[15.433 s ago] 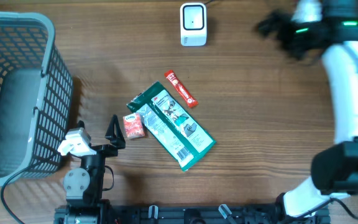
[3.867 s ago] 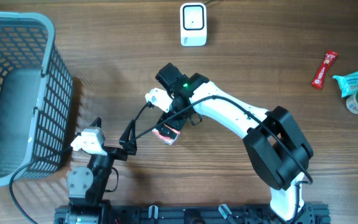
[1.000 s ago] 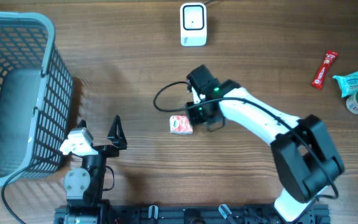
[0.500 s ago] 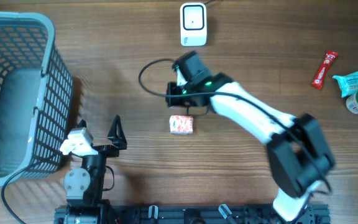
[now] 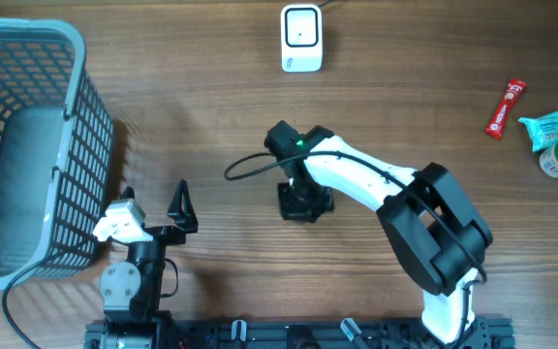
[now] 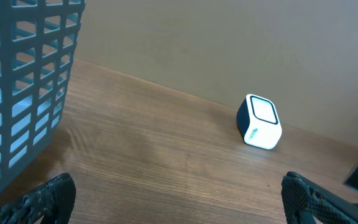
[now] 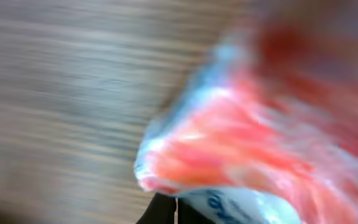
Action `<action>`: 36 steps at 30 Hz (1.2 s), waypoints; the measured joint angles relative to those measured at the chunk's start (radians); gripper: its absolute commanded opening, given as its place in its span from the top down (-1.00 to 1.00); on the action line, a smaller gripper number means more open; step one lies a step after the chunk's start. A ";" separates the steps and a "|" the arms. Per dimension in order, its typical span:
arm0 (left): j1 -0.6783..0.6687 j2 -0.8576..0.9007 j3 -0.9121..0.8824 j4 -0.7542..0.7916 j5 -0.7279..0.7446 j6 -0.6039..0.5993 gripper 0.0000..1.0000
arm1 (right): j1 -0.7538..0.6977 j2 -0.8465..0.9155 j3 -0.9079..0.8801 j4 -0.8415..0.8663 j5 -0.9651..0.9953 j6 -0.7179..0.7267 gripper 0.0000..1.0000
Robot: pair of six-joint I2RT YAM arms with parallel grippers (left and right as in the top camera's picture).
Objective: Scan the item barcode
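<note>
Down onto the packet (image 7: 241,149) comes the right gripper (image 5: 303,201), which half a second ago hung just beyond it, on the scanner's side. From overhead we now see only the black gripper where the red-and-white packet lay in plain sight. Its jaws are drawn fully together, and in the blurred wrist view the packet fills the frame right at the fingertips, so we judge they are pinching its edge. The packet sits mid-table beneath the gripper; we cannot tell which way its long axis runs. The scanner (image 5: 300,39) stands well apart, almost straight ahead toward the table's far edge, its window facing up. The left gripper (image 5: 180,208) waits wide open and empty beside the basket (image 5: 76,58), farther from both packet and scanner.
</note>
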 measured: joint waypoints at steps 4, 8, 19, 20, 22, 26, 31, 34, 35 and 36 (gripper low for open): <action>0.000 0.000 0.000 0.000 0.000 0.000 -1.00 | -0.039 -0.010 0.021 -0.011 0.222 -0.016 0.60; 0.000 0.000 0.000 0.000 0.000 0.000 -1.00 | -0.071 -0.106 0.101 -0.069 0.277 -0.077 -0.34; 0.000 0.000 0.000 0.000 0.000 0.000 -1.00 | -0.272 -0.261 -0.055 0.239 0.085 -0.150 -0.32; 0.000 0.000 0.000 0.000 0.000 0.000 -1.00 | -0.301 -0.261 -0.092 0.266 0.071 -0.156 -0.32; 0.000 0.000 0.000 0.000 0.000 0.000 -1.00 | -0.337 -0.260 -0.152 0.338 0.022 -0.168 -0.33; 0.000 0.000 0.000 0.000 0.000 0.000 -1.00 | -0.323 -0.259 -0.187 0.437 -0.065 -0.191 -0.40; 0.000 0.000 0.000 0.000 0.000 0.000 -1.00 | -0.314 -0.168 -0.188 0.477 -0.070 -0.194 -0.11; 0.000 0.000 0.000 0.000 0.000 0.000 -1.00 | -0.316 -0.114 -0.179 0.486 -0.063 -0.204 0.39; 0.000 0.000 0.000 0.000 0.000 0.000 -1.00 | -0.316 -0.112 -0.176 0.485 -0.063 -0.211 0.54; 0.000 0.000 0.000 0.000 0.000 0.000 -1.00 | -0.316 -0.111 -0.176 0.486 -0.067 -0.212 0.63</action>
